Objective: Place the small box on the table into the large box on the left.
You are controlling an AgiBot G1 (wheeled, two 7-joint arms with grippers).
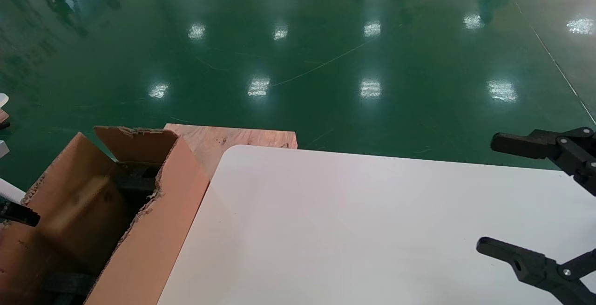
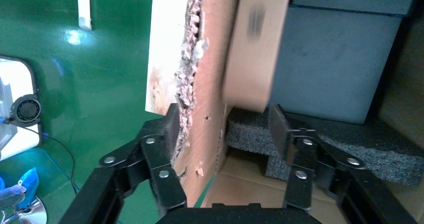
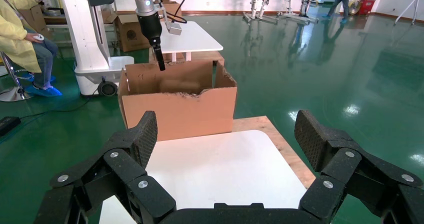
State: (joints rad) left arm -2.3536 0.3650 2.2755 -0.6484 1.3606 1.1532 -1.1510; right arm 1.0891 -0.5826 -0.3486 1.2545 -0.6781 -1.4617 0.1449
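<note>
The large box [image 1: 153, 230] stands left of the white table [image 1: 349, 226], its torn flaps up. The small box [image 1: 79, 202] shows motion-blurred inside it, free of any finger. In the left wrist view my left gripper [image 2: 224, 129] is open above the large box's torn wall [image 2: 210, 109], and the small box [image 2: 255, 44] is beyond its fingertips, over dark foam [image 2: 320, 139]. My right gripper [image 1: 493, 193] is open and empty over the table's right side. The right wrist view shows it [image 3: 227, 134] open, facing the large box [image 3: 180, 111].
A reddish wooden board [image 1: 223, 139] lies under the table's far left corner. Green floor surrounds the table. In the right wrist view a seated person in yellow [image 3: 20, 29], a white robot base [image 3: 90, 39] and another white table [image 3: 190, 34] stand behind the large box.
</note>
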